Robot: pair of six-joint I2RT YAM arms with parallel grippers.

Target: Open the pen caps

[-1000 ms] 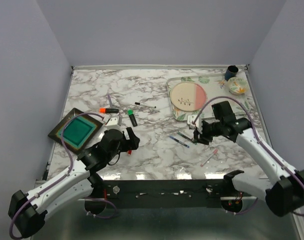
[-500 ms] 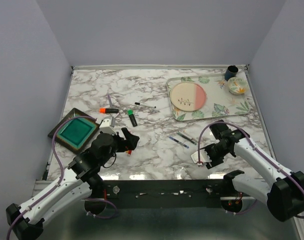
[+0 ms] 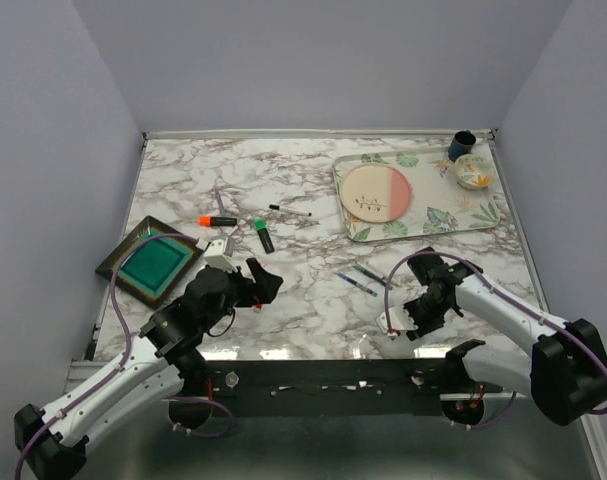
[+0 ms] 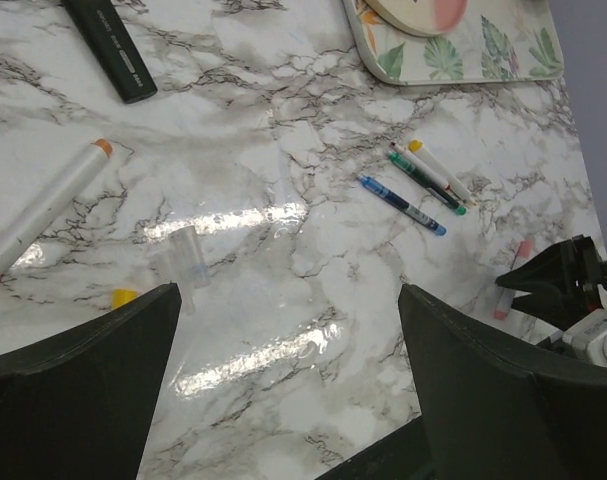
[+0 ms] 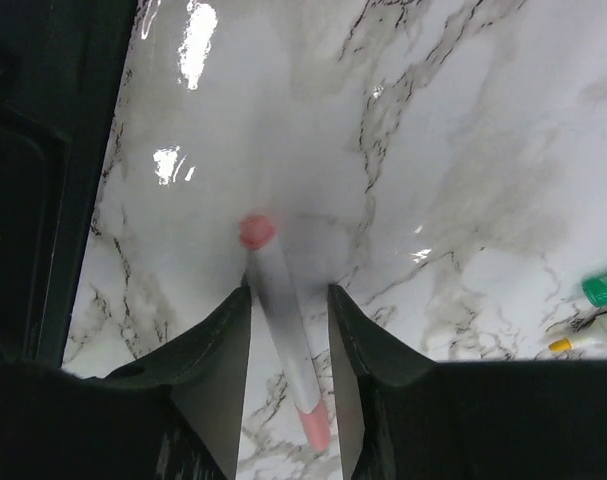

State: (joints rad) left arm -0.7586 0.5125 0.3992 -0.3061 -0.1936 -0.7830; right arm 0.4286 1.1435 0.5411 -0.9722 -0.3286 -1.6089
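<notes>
The pink cap [image 5: 255,231] was on the end of one white pen [image 5: 285,345], which lay on the marble table [image 3: 283,170] near its front edge. The pen sat between the fingers of the right gripper [image 5: 288,300]. Its jaws stood partly apart around the pen, and I could not tell whether they pinched it. Three slim pens [image 4: 428,183] lay side by side just beyond. Further left, two thick highlighters [image 3: 267,241] wore one orange cap [image 3: 203,220] and one green cap [image 3: 258,224]. The left gripper [image 4: 288,295] hung spread wide with nothing in it.

Marble tbl [image 3: 313,190], pens [image 3: 358,283], 2 highlighters [image 3: 264,234], floral tray [image 3: 423,228], green sq. frame [image 3: 151,262]
</notes>
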